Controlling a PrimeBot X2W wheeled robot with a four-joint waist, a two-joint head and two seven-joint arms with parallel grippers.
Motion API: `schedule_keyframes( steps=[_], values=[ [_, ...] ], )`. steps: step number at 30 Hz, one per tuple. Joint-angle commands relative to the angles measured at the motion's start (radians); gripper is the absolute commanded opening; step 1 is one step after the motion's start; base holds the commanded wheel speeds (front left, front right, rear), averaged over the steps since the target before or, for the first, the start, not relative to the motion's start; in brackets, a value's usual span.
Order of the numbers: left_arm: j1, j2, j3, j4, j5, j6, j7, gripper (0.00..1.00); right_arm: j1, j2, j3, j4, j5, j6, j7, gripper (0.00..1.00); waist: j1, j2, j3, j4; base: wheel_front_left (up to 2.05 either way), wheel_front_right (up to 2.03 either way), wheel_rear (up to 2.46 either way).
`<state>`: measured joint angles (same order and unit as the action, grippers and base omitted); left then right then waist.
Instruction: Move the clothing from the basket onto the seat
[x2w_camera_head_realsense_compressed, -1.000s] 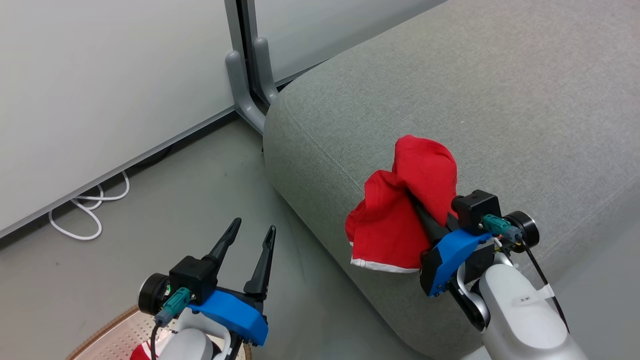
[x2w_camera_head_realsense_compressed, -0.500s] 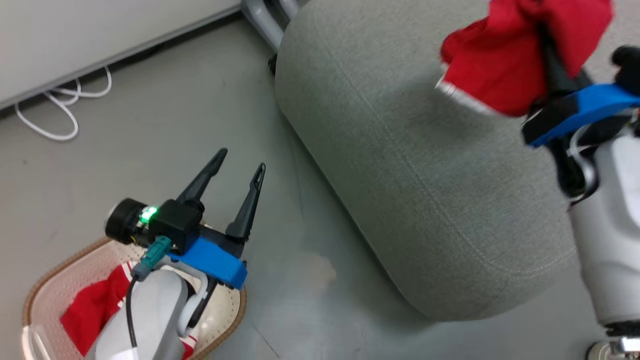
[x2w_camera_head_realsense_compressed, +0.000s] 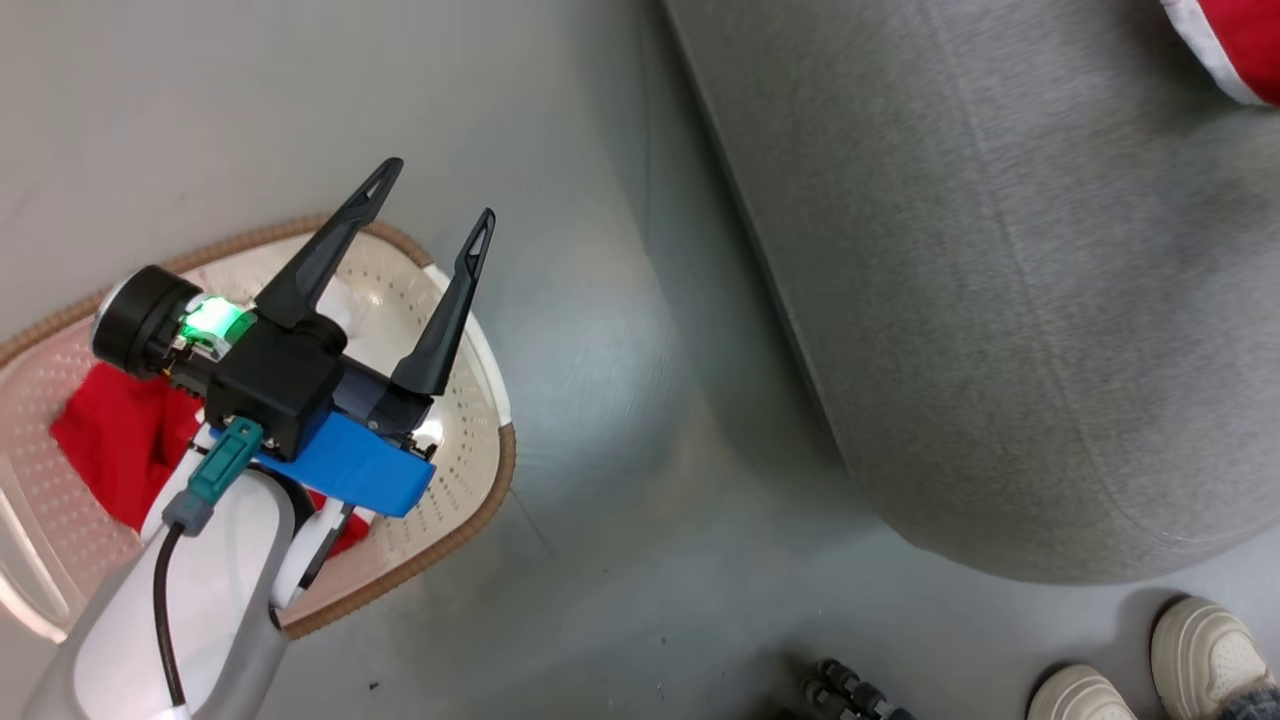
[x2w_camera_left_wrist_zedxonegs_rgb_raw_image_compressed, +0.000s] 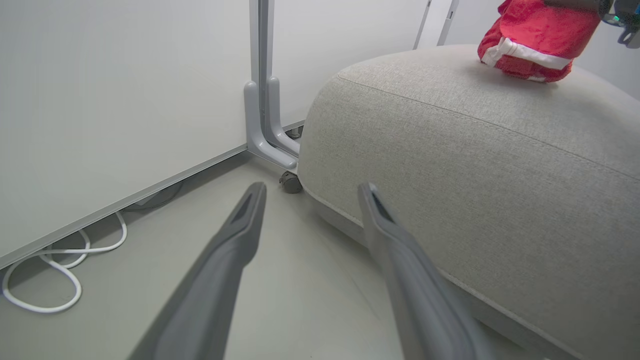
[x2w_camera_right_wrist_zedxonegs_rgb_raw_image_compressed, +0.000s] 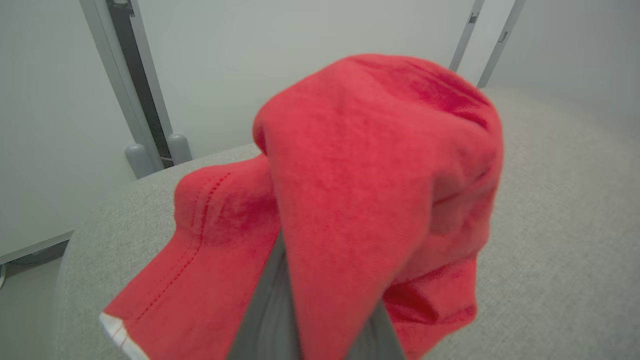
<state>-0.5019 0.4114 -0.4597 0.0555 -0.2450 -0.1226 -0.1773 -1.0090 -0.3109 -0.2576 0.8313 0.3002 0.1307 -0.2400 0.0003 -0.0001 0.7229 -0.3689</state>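
Left claw (x2w_camera_head_realsense_compressed: 437, 190), fingers spread and empty, hangs above the basket (x2w_camera_head_realsense_compressed: 470, 480) holding red clothing (x2w_camera_head_realsense_compressed: 110, 440); shoes (x2w_camera_head_realsense_compressed: 1190, 640) stand near the seat (x2w_camera_head_realsense_compressed: 1000, 300). Along its fingers: a white cable (x2w_camera_left_wrist_zedxonegs_rgb_raw_image_compressed: 50, 280), a partition post (x2w_camera_left_wrist_zedxonegs_rgb_raw_image_compressed: 262, 100), the seat's side. Right claw (x2w_camera_right_wrist_zedxonegs_rgb_raw_image_compressed: 272, 315), clamped on a red garment (x2w_camera_right_wrist_zedxonegs_rgb_raw_image_compressed: 360, 165), holds it over the seat.

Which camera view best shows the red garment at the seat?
The right wrist view: the red garment is large and close, stitching visible, draped over the grey fingers. The left wrist view shows it small, at the top of the seat. The head view catches a red-and-white corner at its upper right edge.
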Motion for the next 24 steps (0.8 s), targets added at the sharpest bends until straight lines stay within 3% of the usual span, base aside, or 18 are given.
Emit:
schedule_keyframes(
  steps=[1,12,14,15,16,24],
  values=[
    [0.001,0.006,0.006,-0.017,0.003,0.009,0.004,1.0,-0.011,-0.003,-0.009,0.014,-0.005,0.0,-0.01,0.0,-0.0003,0.0001,0.053,0.021,0.0,0.0,0.0],
    [0.02,0.008,-0.013,-0.047,-0.009,0.013,0.007,1.0,-0.003,0.014,-0.041,0.096,-0.036,0.0,-0.026,0.0,-0.0003,0.0001,0.035,0.02,0.0,0.0,0.0],
    [0.017,0.002,-0.02,-0.035,-0.014,0.012,0.001,1.0,0.003,0.011,-0.046,0.093,-0.05,0.0,-0.026,0.48,-0.0003,0.0001,0.021,0.024,0.0,0.0,0.0],
    [0.014,-0.003,-0.022,-0.028,-0.017,0.012,-0.003,1.0,0.006,0.01,-0.048,0.091,-0.057,0.0,-0.026,0.92,-0.0003,0.0001,0.013,0.026,0.0,0.0,0.0],
    [0.011,-0.008,-0.024,-0.018,-0.02,0.011,-0.009,1.0,0.01,0.01,-0.05,0.092,-0.062,0.0,-0.026,1.0,-0.0003,0.0001,0.003,0.029,0.0,0.0,0.0],
    [0.017,-0.084,-0.049,0.111,-0.061,0.004,-0.071,1.0,0.106,-0.021,-0.037,0.108,-0.1,0.0,-0.026,1.0,-0.0003,0.0001,-0.154,0.089,0.0,0.0,0.0]
  ],
)
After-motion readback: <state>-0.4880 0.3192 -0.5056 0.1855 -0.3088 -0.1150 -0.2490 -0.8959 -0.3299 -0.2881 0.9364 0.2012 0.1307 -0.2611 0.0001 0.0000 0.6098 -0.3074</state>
